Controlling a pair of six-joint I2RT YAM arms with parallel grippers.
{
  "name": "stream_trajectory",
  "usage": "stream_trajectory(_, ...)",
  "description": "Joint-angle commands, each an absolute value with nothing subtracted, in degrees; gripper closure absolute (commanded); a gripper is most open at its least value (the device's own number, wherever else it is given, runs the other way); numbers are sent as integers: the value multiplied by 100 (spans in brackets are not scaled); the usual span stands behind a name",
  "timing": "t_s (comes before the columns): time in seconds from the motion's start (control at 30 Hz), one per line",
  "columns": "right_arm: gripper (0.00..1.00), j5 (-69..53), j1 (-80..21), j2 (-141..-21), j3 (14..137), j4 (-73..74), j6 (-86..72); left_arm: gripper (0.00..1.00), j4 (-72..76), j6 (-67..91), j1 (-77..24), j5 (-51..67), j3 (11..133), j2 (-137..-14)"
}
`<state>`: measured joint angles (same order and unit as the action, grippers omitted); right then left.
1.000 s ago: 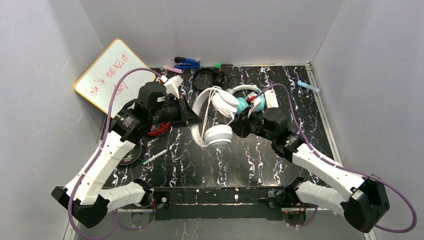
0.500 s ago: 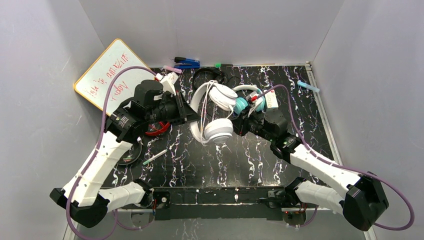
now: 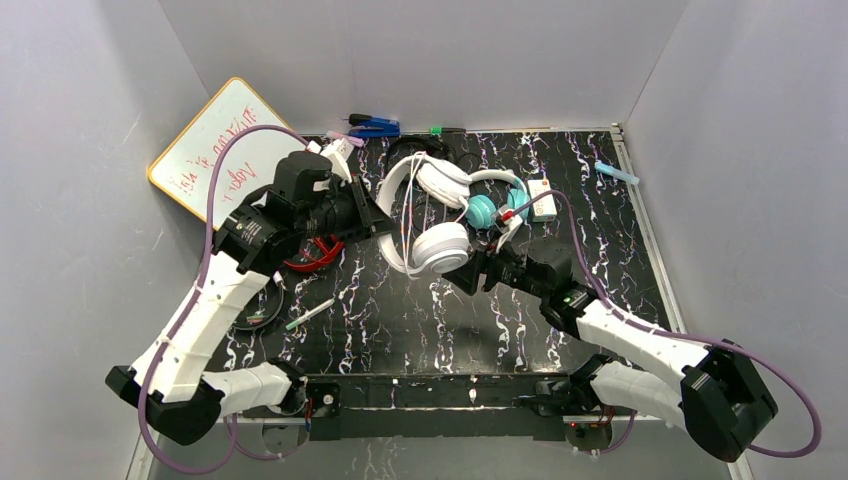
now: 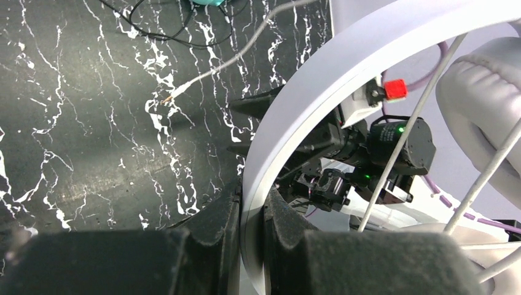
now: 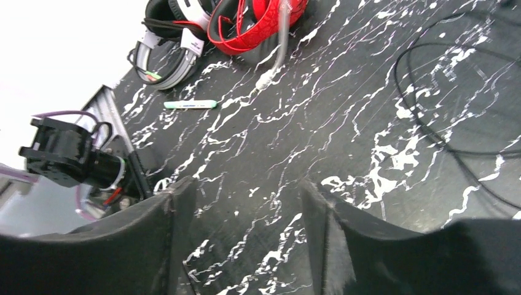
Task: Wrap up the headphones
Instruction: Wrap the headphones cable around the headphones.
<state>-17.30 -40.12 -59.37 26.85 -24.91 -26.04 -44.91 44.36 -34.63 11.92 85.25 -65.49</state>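
Top view: black marble-pattern table [image 3: 420,330], two robot arms reaching in from 6 o'clock. The L gripper [image 3: 383,220], approx 10 o'clock of table centre, is clamped on the all-white over-ear headphones [image 3: 440,245] and holds them up by the band, cups toward centre. The L wrist cam shows both fingers [image 4: 215,227] pinched tight on the wide white plastic band [image 4: 295,123], w/ strands of thin white cord [image 4: 418,110] crossing beside a padded cup. The R gripper [image 3: 468,277] sits just at 5 o'clock of the lower cup, jaws spread wide, nothing between them. The teal headphones with white band [image 3: 487,208] lie just beside the white pair at 2 o'clock. The small black headphones [image 3: 418,150] are at 12 o'clock near the far edge. The red headphones [image 3: 312,258] are at 9 o'clock, partly under the L arm, w/ the white-and-black headphones [image 5: 175,67] next to them. A loose thin black cord [image 5: 442,92] sprawls on the table. Judged step: winding the white pair's cord; how many turns are on, cannot tell. Next move prob. calls for R to pinch a free run of cord and carry it round the band while L holds steady, w/o snagging the teal pair.
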Motion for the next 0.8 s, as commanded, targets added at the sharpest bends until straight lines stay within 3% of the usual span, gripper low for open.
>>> stream_trajectory(0.0,21,-1564,-3984,-5787,2560,-3201,-2711,100,-4543,4465,-3480,1197,8828,-6513)
stream_trajectory(0.2,5,-1284,-3995,-6513,3155,-3310,-2984,100,-4553,4483,-3480,1208,8845,-6526)
stream_trajectory(0.47,17,-684,-4006,-7579,3847,-3862,-3295,100,-4579,4483,-3480,1206,8862,-6530)
stream_trajectory(0.57,39,-602,-4003,-7862,4034,-4082,-3341,100,-4579,4489,-3480,1213,8852,-6530)
stream_trajectory(0.7,91,-854,-4004,-8063,4136,-4183,-3329,100,-4579,4469,-3480,1140,8855,-6514)
stream_trajectory(0.73,99,-949,-4002,-8063,4134,-4140,-3317,100,-4598,4462,-3476,1082,8856,-6513)
stream_trajectory(0.77,99,-1022,-3999,-8037,4113,-4073,-3315,100,-4635,4443,-3480,1019,8859,-6513)
